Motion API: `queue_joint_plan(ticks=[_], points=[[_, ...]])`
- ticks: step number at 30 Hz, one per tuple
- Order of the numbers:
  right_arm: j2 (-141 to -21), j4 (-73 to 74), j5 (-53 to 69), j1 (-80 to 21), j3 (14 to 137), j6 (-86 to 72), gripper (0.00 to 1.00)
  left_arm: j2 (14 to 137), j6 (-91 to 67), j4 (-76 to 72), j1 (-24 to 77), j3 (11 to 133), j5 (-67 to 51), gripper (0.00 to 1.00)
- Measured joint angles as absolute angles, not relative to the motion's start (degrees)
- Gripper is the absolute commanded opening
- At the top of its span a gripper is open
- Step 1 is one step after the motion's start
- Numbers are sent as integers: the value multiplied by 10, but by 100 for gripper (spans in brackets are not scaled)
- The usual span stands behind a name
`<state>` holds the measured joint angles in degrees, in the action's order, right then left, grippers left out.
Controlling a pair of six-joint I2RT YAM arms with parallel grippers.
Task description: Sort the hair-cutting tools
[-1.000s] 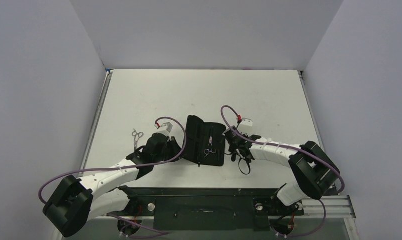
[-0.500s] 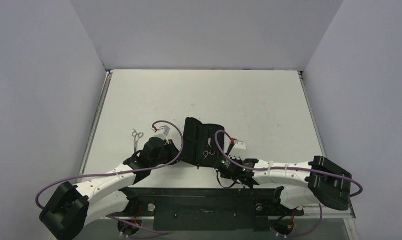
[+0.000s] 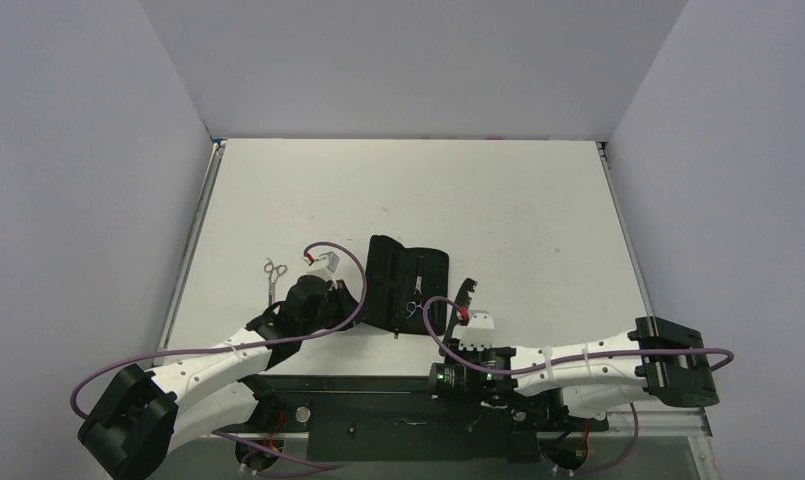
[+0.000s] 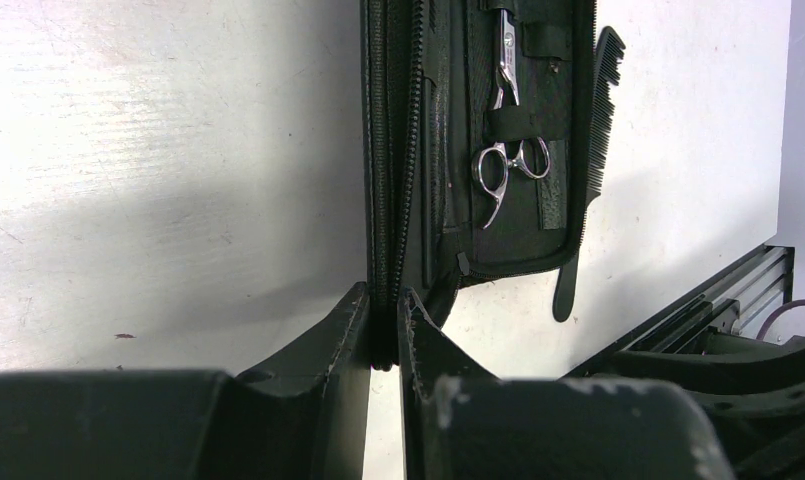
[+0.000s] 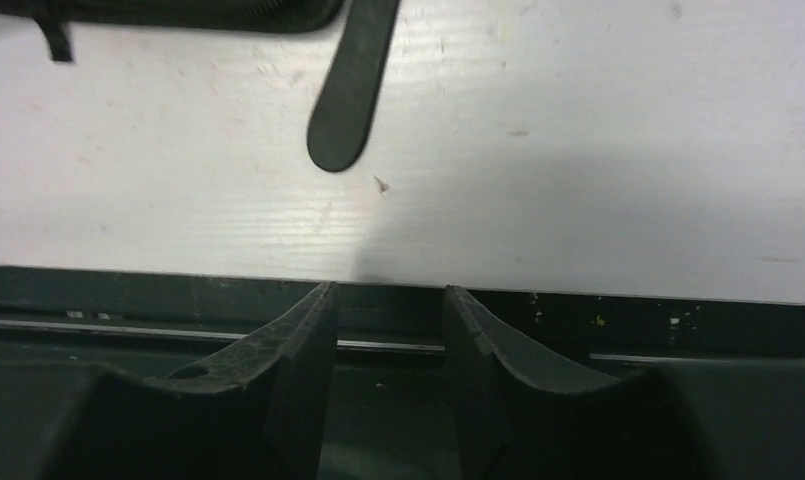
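Two arms, both held low over the near part of the white table [image 3: 408,190].

- The left arm [image 3: 213,355] reaches from the near-left corner diagonally inward, with its wrist bent down at the left side of the black zip case [image 3: 408,285].
- The left gripper [image 4: 383,338] has its fingers pressed together on the zippered edge of the case, pinching it. The wrist view shows the gripped flap edge-on.
- The right arm [image 3: 578,362] lies almost flat along the table's near edge, elbow far to the right and forearm running left toward the middle.
- The right gripper [image 5: 388,300] has its fingers spread with nothing between them. It hangs over the dark rail [image 5: 128,300] at the table's near edge and faces the tabletop.
- The cased scissors [image 4: 513,165] are silver and strapped inside the open case, rings toward the near side.
- The loose scissors [image 3: 272,272] are silver and lie bare on the table to the left of the left gripper, apart from the case.
- The comb [image 4: 595,110] is slim and black and lies on the table just beside the case's right edge, handle toward the near side. The handle's rounded end lies ahead of the right gripper's fingers, clear of them.
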<state>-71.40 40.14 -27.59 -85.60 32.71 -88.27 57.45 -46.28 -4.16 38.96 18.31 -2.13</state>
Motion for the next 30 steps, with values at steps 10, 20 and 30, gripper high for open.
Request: queue_joint_plan(ticks=[10,20,30], points=[[-659,441,-326,-656,400,-779,45,564,-461,-25,390,184,-5,0],[-771,385,-296,-543,436,-634,45,494,-464,41,393,184,50,0],[-831,349,-266,-545,461,-601,42,470,-467,63,393,179,68,0]])
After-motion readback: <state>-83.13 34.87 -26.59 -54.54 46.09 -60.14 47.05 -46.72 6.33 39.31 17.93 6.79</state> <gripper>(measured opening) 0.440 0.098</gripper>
